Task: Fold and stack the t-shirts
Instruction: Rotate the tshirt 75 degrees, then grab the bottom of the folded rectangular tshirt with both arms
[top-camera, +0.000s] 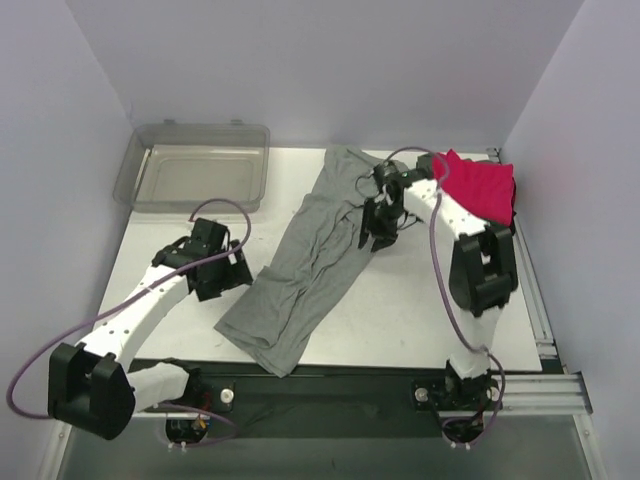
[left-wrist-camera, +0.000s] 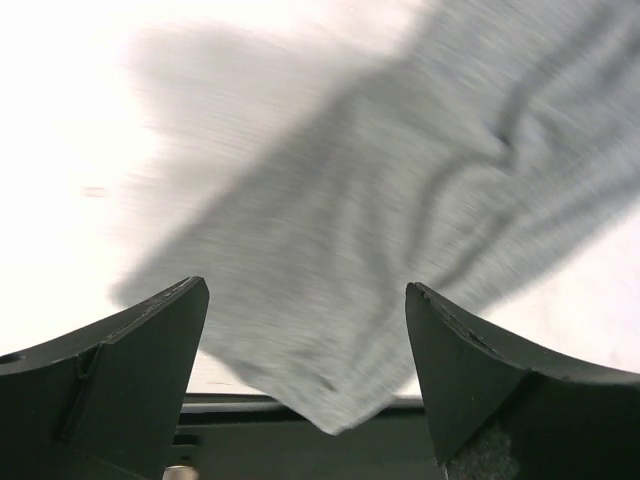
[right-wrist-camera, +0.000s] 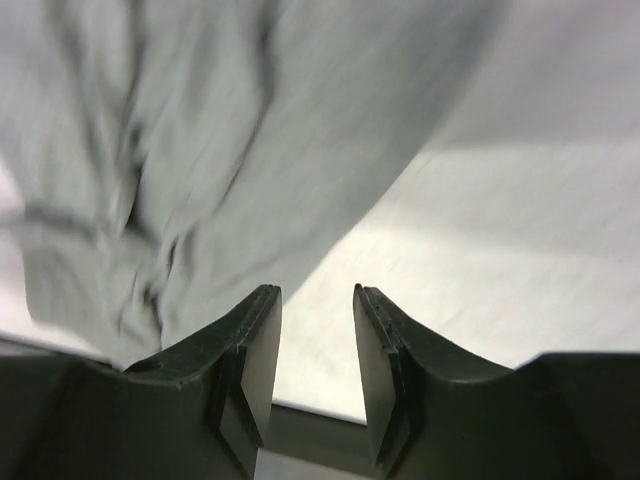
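A large heather-grey t-shirt (top-camera: 310, 258) lies crumpled in a long diagonal strip across the middle of the white table, its lower corner hanging over the near edge. It crosses the left wrist view (left-wrist-camera: 400, 220) diagonally and fills the left of the right wrist view (right-wrist-camera: 180, 150). A bright pink-red t-shirt (top-camera: 478, 186) lies folded at the back right. My left gripper (top-camera: 228, 272) is open and empty just left of the grey shirt's lower part; the shirt's corner shows between its fingers (left-wrist-camera: 150, 350). My right gripper (top-camera: 378, 240) is open and empty at the shirt's right edge, over bare table.
A clear plastic bin (top-camera: 197, 166) stands at the back left of the table (top-camera: 420, 300). The right arm's cable loops above the pink-red shirt. Walls close in on the back, left and right. A metal rail runs along the table's right side.
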